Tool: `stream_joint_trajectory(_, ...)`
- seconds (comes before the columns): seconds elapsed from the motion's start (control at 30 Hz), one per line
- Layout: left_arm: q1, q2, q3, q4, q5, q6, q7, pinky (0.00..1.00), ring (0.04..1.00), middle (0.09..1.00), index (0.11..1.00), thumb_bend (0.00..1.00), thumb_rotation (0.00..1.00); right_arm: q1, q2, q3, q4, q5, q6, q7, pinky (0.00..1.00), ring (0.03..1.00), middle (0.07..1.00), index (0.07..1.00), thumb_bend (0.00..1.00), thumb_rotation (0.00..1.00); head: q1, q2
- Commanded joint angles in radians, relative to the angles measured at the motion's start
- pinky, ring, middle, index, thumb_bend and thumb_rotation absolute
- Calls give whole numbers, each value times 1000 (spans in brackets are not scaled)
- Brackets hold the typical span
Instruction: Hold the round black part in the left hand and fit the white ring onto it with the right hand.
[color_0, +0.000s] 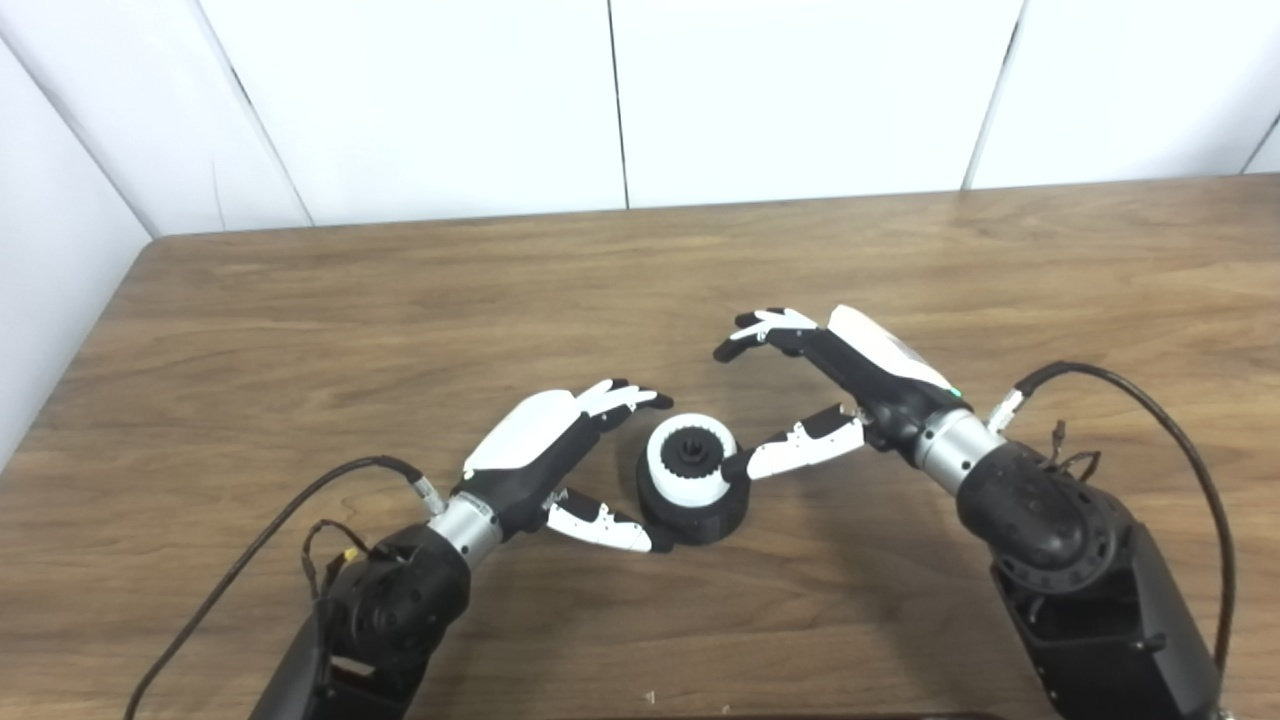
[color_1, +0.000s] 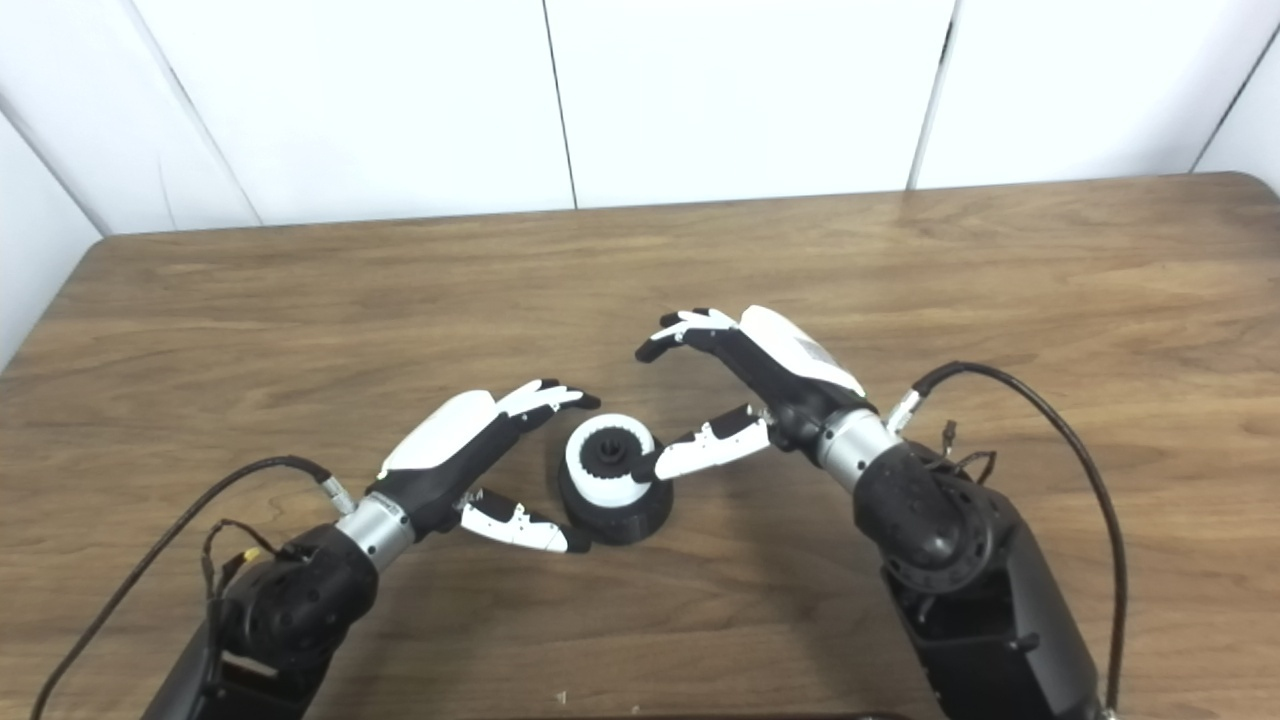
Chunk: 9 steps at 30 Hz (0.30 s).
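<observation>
Left hand (color_0: 545, 455) spread, thumb tip touching round black part (color_0: 693, 512) at 8 o'clock. Right hand (color_0: 850, 385) spread, thumb tip at white ring (color_0: 690, 460), 3 o'clock. Table (color_0: 300, 330) bare all round.

This looks like a robotics lab or test bench rather than a home or shop. A brown wood-grain laminate table (color_0: 300, 330) with rounded corners fills the view, bare apart from the single workpiece near its middle. Behind it, from about ten o'clock round to two o'clock, stand plain white wall panels (color_0: 420, 100) split by thin dark vertical seams, like an enclosure around a work cell. Loose black cables (color_1: 1040, 420) with exposed connectors and small coloured wires run openly along the two black robot forearms at five and seven o'clock, a sign of experimental equipment.
</observation>
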Motion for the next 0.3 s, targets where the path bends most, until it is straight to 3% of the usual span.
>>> stream_joint_trajectory(0.0, -2, 44, 49, -6, -71, 52, -35, 905, 974, 951, 951, 1000, 464, -20, -9, -48, -4, 48, -6, -40, 890, 961, 912, 769, 978, 460, 1, 1)
stream_joint_trajectory(0.07, 4, 51, 75, -10, -100, 65, -35, 898, 965, 955, 958, 1000, 483, -13, -9, -70, 5, 76, -16, -57, 889, 948, 906, 773, 959, 475, -1, -1)
stream_joint_trajectory(0.13, 28, 51, 132, -26, -163, 77, -17, 867, 940, 946, 959, 1000, 510, 8, 16, -128, 21, 136, -4, -85, 877, 929, 904, 780, 938, 500, -1, -5)
stream_joint_trajectory(0.2, 51, 42, 183, -35, -219, 73, 9, 837, 920, 935, 958, 1000, 607, 28, 46, -185, 34, 201, 5, -108, 859, 917, 906, 797, 863, 505, -3, -6)
stream_joint_trajectory(0.27, 57, 40, 196, -36, -236, 69, 16, 838, 920, 936, 958, 1000, 636, 33, 54, -199, 38, 222, 5, -115, 856, 915, 907, 803, 839, 505, -3, -6)
